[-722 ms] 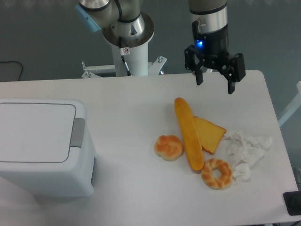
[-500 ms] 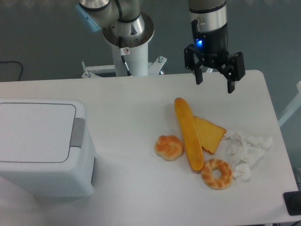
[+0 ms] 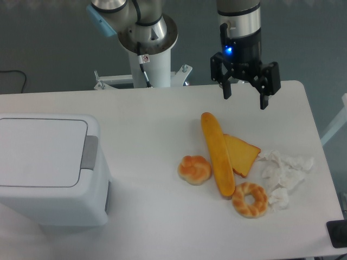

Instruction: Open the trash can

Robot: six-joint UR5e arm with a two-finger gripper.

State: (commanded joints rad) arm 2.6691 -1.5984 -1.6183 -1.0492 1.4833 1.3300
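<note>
Compared with the frame 0.7 s earlier, the black two-finger gripper [image 3: 245, 98] has barely moved; nothing else on the white table [image 3: 157, 124] has changed place. Its jaws are spread wide and hold nothing, hanging above the far right part of the table, beyond the food items. At the left edge stands the large white boxy plastic trash can [image 3: 51, 168] with rounded corners, its flat rectangular lid [image 3: 40, 153] lying closed and level, with the grey push-button strip [image 3: 89, 152] along the lid's right side. Well apart from it, on the right half of the table, lie a long golden baguette-shaped loaf [image 3: 218, 153], a triangular yellow-orange slice [image 3: 243, 154] touching its right side, a small round knotted bun [image 3: 194, 169] just left of the loaf, and a ring-shaped glazed pastry [image 3: 250, 199] near its lower end. Crumpled white tissue paper [image 3: 283, 176] rests beside the slice and ring.
</note>
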